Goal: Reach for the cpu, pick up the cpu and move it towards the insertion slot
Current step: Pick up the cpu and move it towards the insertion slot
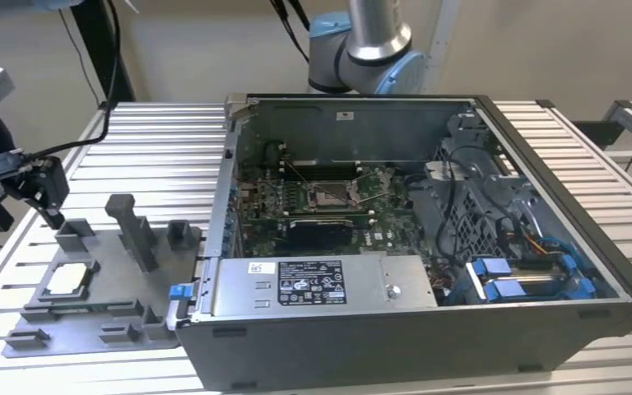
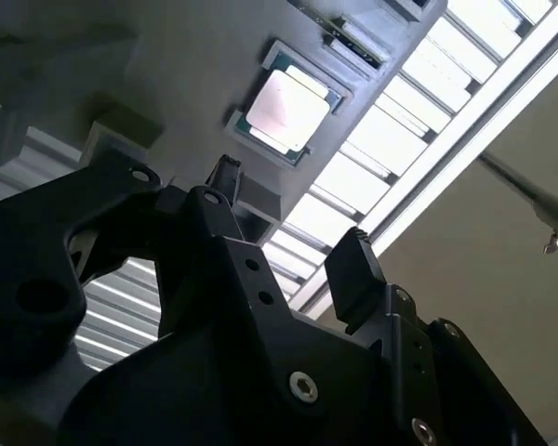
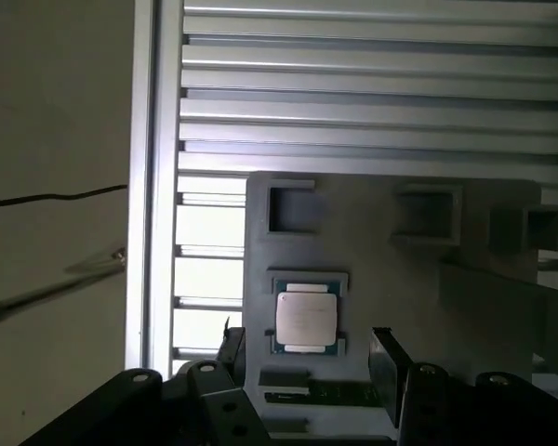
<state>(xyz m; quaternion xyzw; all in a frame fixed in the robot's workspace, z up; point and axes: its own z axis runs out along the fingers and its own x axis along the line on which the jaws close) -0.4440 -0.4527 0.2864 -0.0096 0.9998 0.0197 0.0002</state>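
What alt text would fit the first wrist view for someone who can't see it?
The cpu lies flat, silvery face up, in a recess of the grey tray. The open end effector hangs over it, holding nothing. The tray rests on a slatted metal table.

Exterior view: even, diffuse room light, soft shadows. Interior of the computer case (image 1: 349,127), well away from the gripper (image 1: 50,216), sits dimmer than the table (image 1: 151,132).

Both wrist views: gripper (image 3: 307,339) (image 2: 289,206) body underexposed, near-black. The cpu (image 3: 305,317) (image 2: 288,110) lid, just ahead of the gripper, carries pale glare. Slats of the table (image 3: 353,93) (image 2: 400,121) beyond the gripper blow out to white; tray (image 3: 400,279) (image 2: 167,74) flat mid-grey.
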